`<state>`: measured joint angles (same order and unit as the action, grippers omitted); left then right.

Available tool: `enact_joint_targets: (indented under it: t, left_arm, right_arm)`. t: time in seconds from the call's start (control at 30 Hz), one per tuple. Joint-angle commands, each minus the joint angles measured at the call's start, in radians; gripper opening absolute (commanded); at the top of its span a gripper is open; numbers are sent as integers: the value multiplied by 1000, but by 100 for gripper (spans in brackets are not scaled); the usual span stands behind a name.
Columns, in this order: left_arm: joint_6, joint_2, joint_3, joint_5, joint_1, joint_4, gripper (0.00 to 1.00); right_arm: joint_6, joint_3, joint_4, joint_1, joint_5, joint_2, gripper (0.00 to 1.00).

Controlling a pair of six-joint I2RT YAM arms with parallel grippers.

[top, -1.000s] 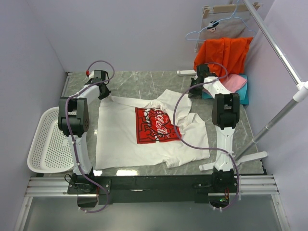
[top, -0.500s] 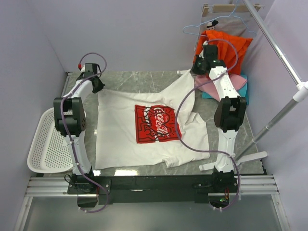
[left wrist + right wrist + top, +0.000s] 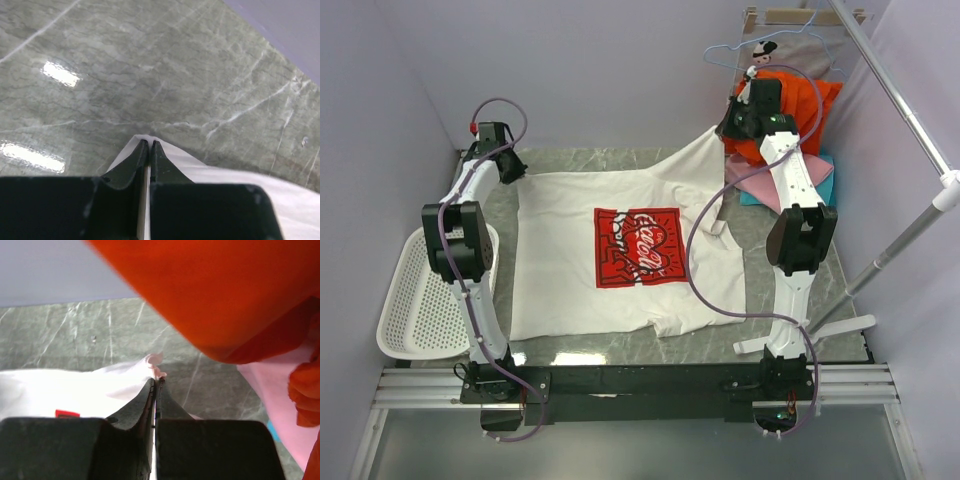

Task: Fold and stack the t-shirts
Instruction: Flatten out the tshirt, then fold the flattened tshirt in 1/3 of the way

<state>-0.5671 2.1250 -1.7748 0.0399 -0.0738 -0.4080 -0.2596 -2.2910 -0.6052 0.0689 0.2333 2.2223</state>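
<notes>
Left fingers [image 3: 127, 167] and right fingers [image 3: 142, 405] pinch 2 corners of the white t-shirt [image 3: 560, 230].

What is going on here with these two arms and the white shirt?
The robot holds the white t-shirt spread print-up on the table. The left gripper is shut on its far left corner, the right gripper on its far right corner, raised beside the orange garment. It is not folded yet.
</notes>
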Motion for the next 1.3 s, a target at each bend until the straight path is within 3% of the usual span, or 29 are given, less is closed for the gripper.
enact_joint_targets:
  t: [0.0, 0.2, 0.37, 0.57, 0.8, 0.97, 1.27]
  left_arm:
    - [19, -14, -11, -52, -1, 29, 6]
    - [18, -45, -6, -55, 0, 46, 6]
    - [22, -45, -41, -44, 0, 26, 5]
    - [26, -128, 38, 173, -9, 84, 6]
    - [-3, -180, 123, 16, -20, 133, 6]
    - [-68, -241, 273, -104, -20, 187, 5]
    - [-97, -349, 434, -109, -1, 193, 2]
  right_arm:
    - [46, -79, 64, -9, 144, -70, 0]
    - [65, -39, 119, 8, 166, -151, 0]
    - [62, -162, 108, 12, 143, -83, 0]
    - [111, -107, 128, 31, 31, -66, 0]
    - [118, 8, 73, 37, 122, -82, 0]
    - [128, 217, 100, 48, 199, -168, 0]
    - [118, 452, 122, 49, 252, -269, 0]
